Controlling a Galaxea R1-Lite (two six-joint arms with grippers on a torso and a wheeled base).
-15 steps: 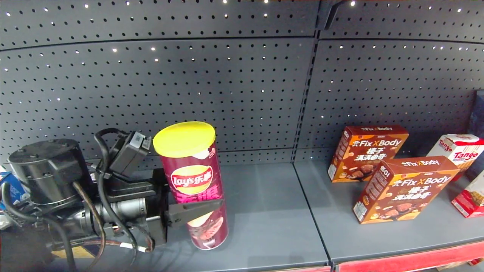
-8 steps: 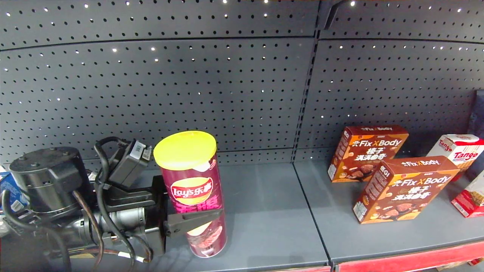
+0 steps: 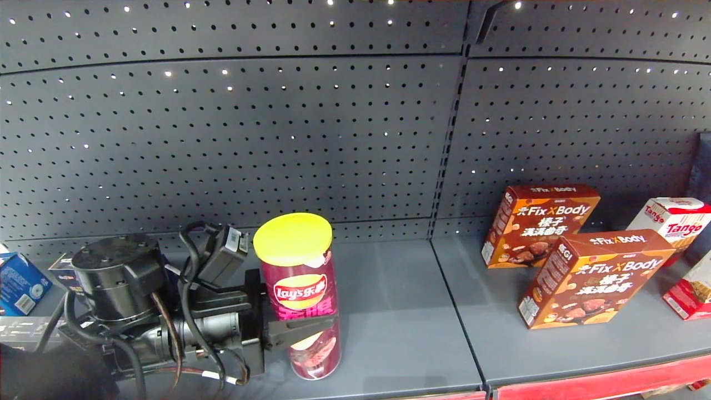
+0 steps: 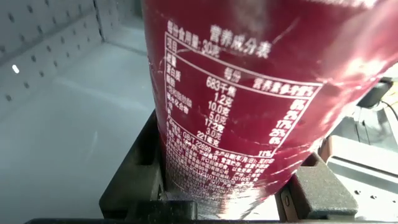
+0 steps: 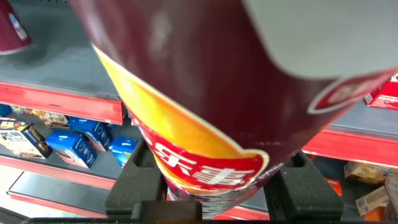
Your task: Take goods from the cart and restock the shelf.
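Note:
A maroon chip can [image 3: 300,289] with a yellow lid is held just above the grey shelf [image 3: 400,311], near its front edge and left of the middle. My left gripper [image 3: 303,329] is shut on the can's lower half from the left side. In the left wrist view the can [image 4: 236,99] sits between the dark fingers [image 4: 134,180]. My right gripper [image 5: 217,186] is shut on a second chip can [image 5: 205,93], maroon with a yellow and red label, held out in front of the shelving.
Two orange-brown boxes [image 3: 541,222] [image 3: 594,278] and red-and-white boxes [image 3: 675,222] stand on the shelf's right section. Blue boxes [image 3: 19,283] sit at the far left. A pegboard wall backs the shelf. Red-edged lower shelves [image 5: 56,99] hold blue boxes [image 5: 68,146].
My left arm has carried the chip can lower, to the right and deeper over the shelf. The boxes on the right have not moved.

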